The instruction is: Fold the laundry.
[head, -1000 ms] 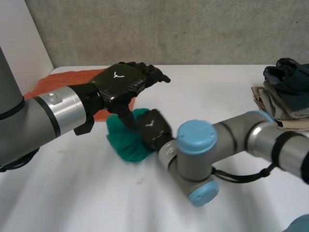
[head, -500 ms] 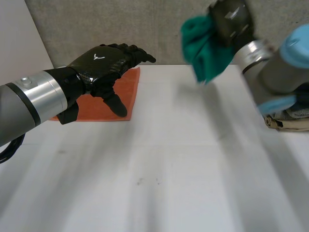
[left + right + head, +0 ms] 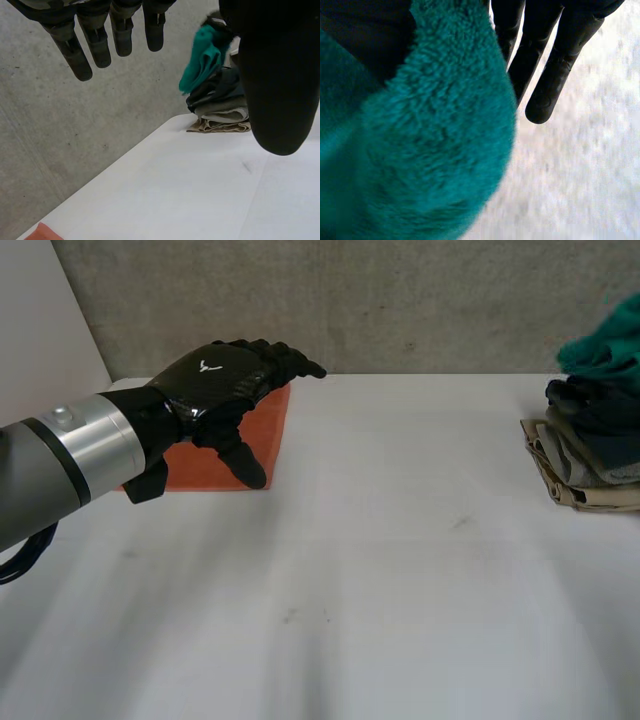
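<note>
A fluffy green cloth [image 3: 430, 150] is bunched up in my right hand [image 3: 555, 75], pressed against its palm, with some fingers reaching straight past it. That green cloth [image 3: 608, 340] hangs in the air just above the pile of laundry [image 3: 590, 450] at the table's far right. My left hand [image 3: 225, 385] hovers open, fingers straight and thumb pointing down, over the near corner of a folded orange cloth [image 3: 215, 455] at the back left. From the left wrist, its fingers [image 3: 95, 45] hold nothing, and the green cloth [image 3: 202, 57] shows beyond them above the pile [image 3: 220, 107].
The pile holds dark and beige garments stacked by the table's right edge. A grey concrete wall [image 3: 400, 300] runs behind the white table [image 3: 380, 570]. A corner of the orange cloth [image 3: 42, 232] peeks in under the left hand.
My right hand lifted the green cloth off the table's middle and swung it up and right to above the pile. The left hand drew back a little to the left.
</note>
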